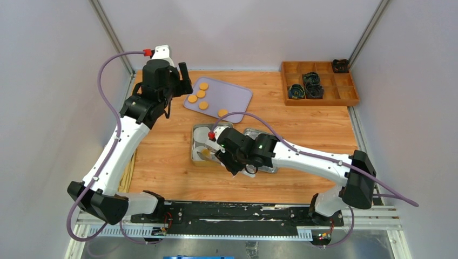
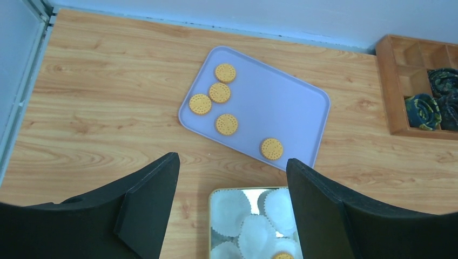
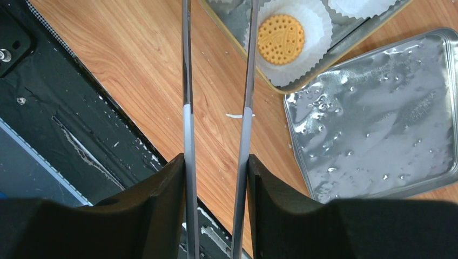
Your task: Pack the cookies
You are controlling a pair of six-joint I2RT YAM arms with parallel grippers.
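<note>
1. We saw five round orange-yellow cookies [image 2: 219, 92] on the flat lilac plastic tray [image 2: 281, 102].
2. A sixth cookie [image 3: 280, 31] sat in a white paper cup [image 3: 316, 24] inside the shiny metal tin [image 2: 211, 226] just below the tray.
3. Left gripper [image 2: 232, 162] gaped wide, empty, near the tray.
4. Right gripper [image 3: 216, 162] clamped thin metal tongs [image 3: 187, 81].

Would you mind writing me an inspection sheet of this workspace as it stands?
Surface: wooden table, white flecks near the front edge.
Job's things: five cookies on tray; one cookie in a cup in the tin; lid beside it.
Clutter: box with dark rolls, far right.
Grippers: left gripper open, empty; right gripper shut on tongs.
Cables: purple cable along each arm.
Surroundings: plain walls.
</note>
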